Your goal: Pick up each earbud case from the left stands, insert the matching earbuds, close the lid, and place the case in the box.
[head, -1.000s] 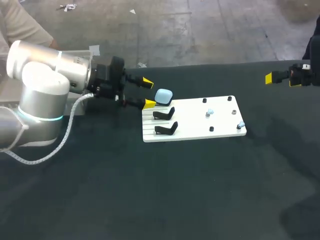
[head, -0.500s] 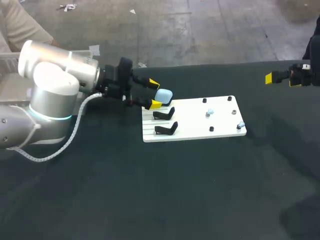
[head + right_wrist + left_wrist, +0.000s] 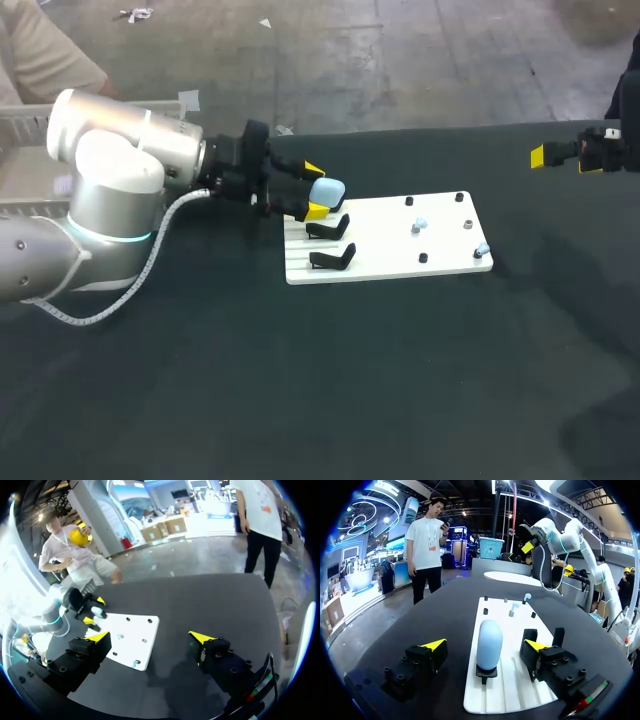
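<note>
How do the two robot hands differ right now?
Place: the left gripper is at the white board; the right gripper hangs far off, at the edge of the table. Contents: the left gripper has the blue earbud case between its fingers, untouched; the right gripper has nothing. Both are open, with yellow tips.

Left arm point(image 3: 110, 190), white and silver with a teal light ring, enters from the frame's left edge and extends toward the upper middle. The left gripper point(image 3: 315, 190), black with two yellow-tipped fingers, is held level with its fingers spread apart. The right gripper point(image 3: 150, 639), of the same build and likewise spread, sits at the upper right edge.
</note>
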You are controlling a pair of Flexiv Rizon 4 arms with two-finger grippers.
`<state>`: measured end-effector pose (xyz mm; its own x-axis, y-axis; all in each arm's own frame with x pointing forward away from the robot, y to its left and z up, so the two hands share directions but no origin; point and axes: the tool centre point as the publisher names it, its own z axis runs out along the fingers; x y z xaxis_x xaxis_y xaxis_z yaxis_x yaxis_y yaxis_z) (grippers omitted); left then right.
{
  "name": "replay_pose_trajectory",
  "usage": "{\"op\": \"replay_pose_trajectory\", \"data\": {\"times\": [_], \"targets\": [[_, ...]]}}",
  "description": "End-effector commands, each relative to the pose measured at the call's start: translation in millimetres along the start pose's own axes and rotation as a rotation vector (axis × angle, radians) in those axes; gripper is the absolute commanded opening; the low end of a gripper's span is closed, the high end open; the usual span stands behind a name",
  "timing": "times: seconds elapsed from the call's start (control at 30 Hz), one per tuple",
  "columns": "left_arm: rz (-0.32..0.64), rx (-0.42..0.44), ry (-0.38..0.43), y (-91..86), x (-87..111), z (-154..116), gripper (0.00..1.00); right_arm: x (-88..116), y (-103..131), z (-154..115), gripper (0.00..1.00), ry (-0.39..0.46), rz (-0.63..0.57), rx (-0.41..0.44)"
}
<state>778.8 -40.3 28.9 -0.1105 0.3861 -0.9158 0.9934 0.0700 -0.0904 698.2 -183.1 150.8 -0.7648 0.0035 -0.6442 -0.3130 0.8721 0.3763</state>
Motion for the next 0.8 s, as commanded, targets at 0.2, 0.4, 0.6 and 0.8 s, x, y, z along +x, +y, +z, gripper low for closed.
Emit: {"op": "replay_pose_trajectory", "data": {"times": [0.2, 0.4, 0.6, 0.8], "targets": [[-0.001, 0.018, -0.01, 2.2, -0.2, 6.3, 0.99, 0.0, -1.1, 0.7, 1.0, 0.0, -0.001, -0.004], [-0.006, 0.019, -0.01, 1.4, 1.0, 6.9, 0.95, 0.0, -1.1, 0.7, 1.0, 0.0, -0.001, -0.004], [-0.009, 0.018, -0.013, 0.4, 2.1, 7.2, 0.87, 0.0, -1.1, 0.7, 1.0, 0.0, -0.001, -0.004], [-0.013, 0.014, -0.013, -0.8, 4.0, 7.1, 0.83, 0.0, -1.1, 0.7, 1.0, 0.0, -0.001, -0.004]]}}
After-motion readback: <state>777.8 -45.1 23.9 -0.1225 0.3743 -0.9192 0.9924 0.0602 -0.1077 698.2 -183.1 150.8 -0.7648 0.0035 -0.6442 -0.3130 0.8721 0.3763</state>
